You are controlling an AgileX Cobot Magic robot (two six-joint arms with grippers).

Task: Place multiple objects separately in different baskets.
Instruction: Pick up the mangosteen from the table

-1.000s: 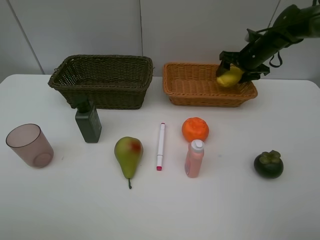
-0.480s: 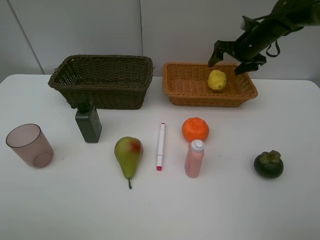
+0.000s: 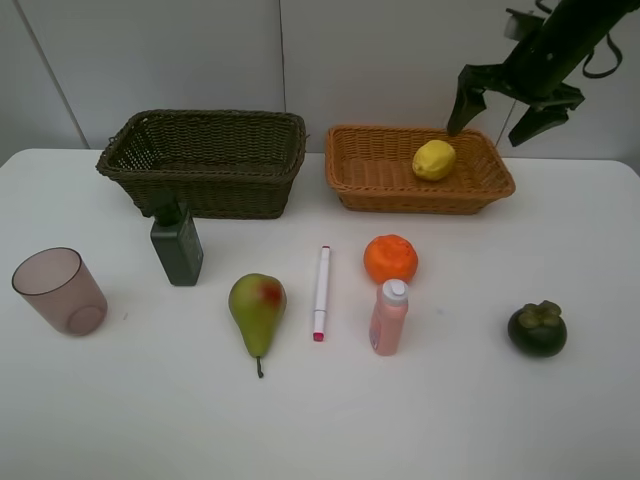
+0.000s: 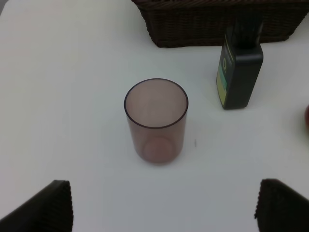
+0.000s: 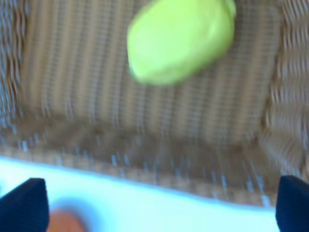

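The yellow lemon [image 3: 434, 160] lies in the light orange-tan basket [image 3: 420, 196]; it shows blurred in the right wrist view [image 5: 181, 38]. My right gripper [image 3: 490, 128] is open and empty, raised above that basket's back right. The dark olive-brown basket [image 3: 200, 188] holds nothing visible. On the table lie the orange [image 3: 391, 259], small pink bottle [image 3: 388, 317], white-pink marker [image 3: 321, 292], pear [image 3: 257, 308], mangosteen [image 3: 537, 329], dark green bottle [image 3: 177, 248] and mauve cup [image 3: 58, 290]. My left gripper [image 4: 164, 212] is open above the cup [image 4: 156, 121]; it is outside the exterior view.
The white table [image 3: 450, 420] meets a pale wall just behind both baskets. The dark green bottle [image 4: 240, 72] stands right in front of the dark basket [image 4: 217, 24]. The orange stands just behind the pink bottle.
My right gripper let go of the lemon, which now lies in the light basket. The gripper then rose and moved back to the right, open. Nothing else moved.
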